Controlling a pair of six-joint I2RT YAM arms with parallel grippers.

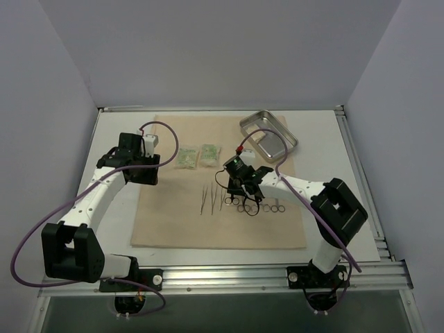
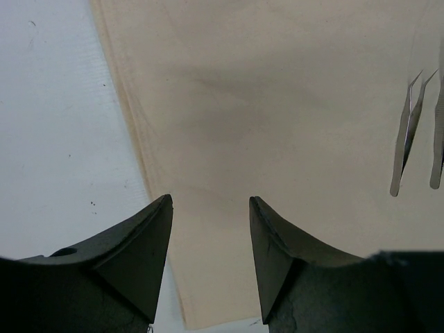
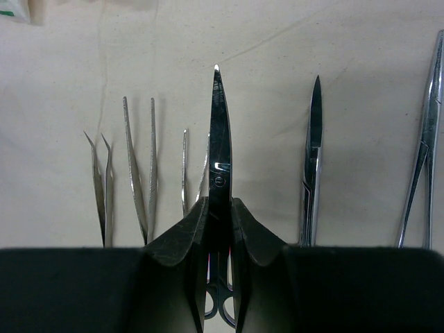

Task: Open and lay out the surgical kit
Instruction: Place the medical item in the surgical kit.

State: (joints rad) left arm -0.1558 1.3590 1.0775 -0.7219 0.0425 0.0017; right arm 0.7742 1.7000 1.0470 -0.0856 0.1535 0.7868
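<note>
The white counter (image 1: 340,156) sits boxed in by plain pale walls (image 1: 222,48) on three sides, with a metal rail (image 1: 229,274) along its near edge where both arms are bolted.

A beige cloth wrap (image 1: 173,215) lies spread flat over most of the counter, lightly creased. The shiny steel tray (image 1: 279,143) rests at the cloth's far right corner, turned at an angle. Two small green packets (image 1: 186,158) lie side by side on the cloth's far half, near its middle. Nearer on the cloth, thin tweezers (image 3: 139,173) and scissor-handled tools (image 3: 313,159) lie in a row, tips pointing away.

The right claw (image 3: 220,208) is over this row, pinched narrowly on a pair of curved scissors (image 3: 220,132) just behind the pivot screw; I cannot tell if they are lifted off the cloth. The left claw (image 2: 210,201) hangs over the cloth's left edge, fingers spread, gripping nothing.
</note>
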